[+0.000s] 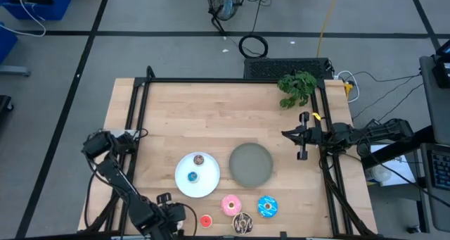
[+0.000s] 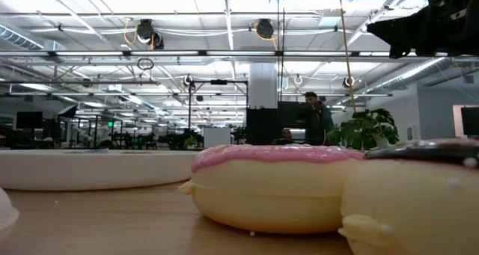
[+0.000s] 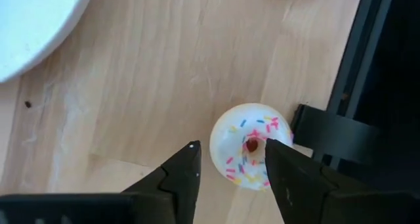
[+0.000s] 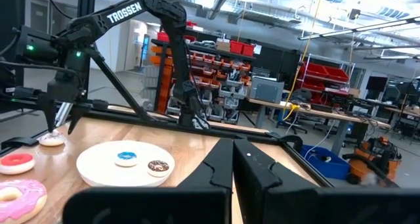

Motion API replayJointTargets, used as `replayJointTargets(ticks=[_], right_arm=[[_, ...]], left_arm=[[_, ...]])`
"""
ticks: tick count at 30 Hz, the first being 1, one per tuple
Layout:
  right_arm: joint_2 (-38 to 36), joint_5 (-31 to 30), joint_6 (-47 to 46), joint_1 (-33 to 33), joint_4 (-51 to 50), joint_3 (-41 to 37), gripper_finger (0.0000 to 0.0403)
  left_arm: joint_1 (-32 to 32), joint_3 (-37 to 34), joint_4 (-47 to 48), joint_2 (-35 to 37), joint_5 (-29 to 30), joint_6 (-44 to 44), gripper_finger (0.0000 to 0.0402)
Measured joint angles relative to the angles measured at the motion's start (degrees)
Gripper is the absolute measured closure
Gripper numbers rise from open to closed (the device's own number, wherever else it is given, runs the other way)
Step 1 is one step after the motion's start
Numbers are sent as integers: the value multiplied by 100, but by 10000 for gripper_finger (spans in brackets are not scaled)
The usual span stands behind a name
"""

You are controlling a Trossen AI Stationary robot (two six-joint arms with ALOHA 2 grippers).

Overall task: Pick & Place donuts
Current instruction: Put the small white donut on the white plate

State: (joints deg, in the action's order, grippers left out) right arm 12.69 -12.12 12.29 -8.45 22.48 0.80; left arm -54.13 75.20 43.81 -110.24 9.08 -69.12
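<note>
Left gripper [image 1: 167, 210] sits low at the table's 7 o'clock edge, directly over the tiny whitish-pink donut [image 3: 251, 146]. Jaws spread, nothing gripped. In the left wrist view the two fingertips [image 3: 186, 166] straddle that sprinkled ring from above, and whether they touch it can't be told.

Just right of it, at 6 o'clock on the table [image 1: 183, 113], the tiny red donut [image 1: 206, 221] lies alone on the wood. Up at 11 o'clock from it is the white plate [image 1: 208, 186], carrying two tiny rings: the brown donut [image 1: 198, 159] toward the far rim and the blue donut [image 1: 193, 176] nearer the middle (both clearly inside the rim, apart from each other).

Next right, the pink donut [image 1: 230, 205] lies on the wood just off the plate's 5 o'clock edge. The dark chocolate donut [image 1: 243, 224] sits at 5 o'clock from the pink one, very close to it, right at the table's front edge. The blue sprinkled donut [image 1: 267, 206] lies at 2 o'clock from the chocolate one.

The grey plate [image 1: 251, 164] stands beside the white plate on its 3 o'clock side, near it, holding no rings.

Green plant [image 1: 297, 87] at the table's 1 o'clock corner.

Right gripper [image 1: 290, 134] waits at the 3 o'clock edge, well apart from all donuts, fingers [image 4: 216, 168] pressed together, holding nothing.
</note>
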Motion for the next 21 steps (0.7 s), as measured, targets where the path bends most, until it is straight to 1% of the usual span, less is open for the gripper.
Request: replayJointTargets(ticks=[4,7,12,16,21], right_arm=[[0,-3,-2,-2,0,1,403],[-2,-4,-2,-2,-2,2,403],[1,-3,-2,-2,-2,2,403],[2,-4,-4,-2,-2,0,403],[4,-4,-4,-2,-2,1,403]], left_arm=[[1,-2,-8,-186,-60,24,210],[7,-2,-48,-325,-227,107,200],[18,0,-63,-365,-288,108,201],[37,0,-66,-365,-356,107,220],[120,0,-83,-365,-381,46,272]])
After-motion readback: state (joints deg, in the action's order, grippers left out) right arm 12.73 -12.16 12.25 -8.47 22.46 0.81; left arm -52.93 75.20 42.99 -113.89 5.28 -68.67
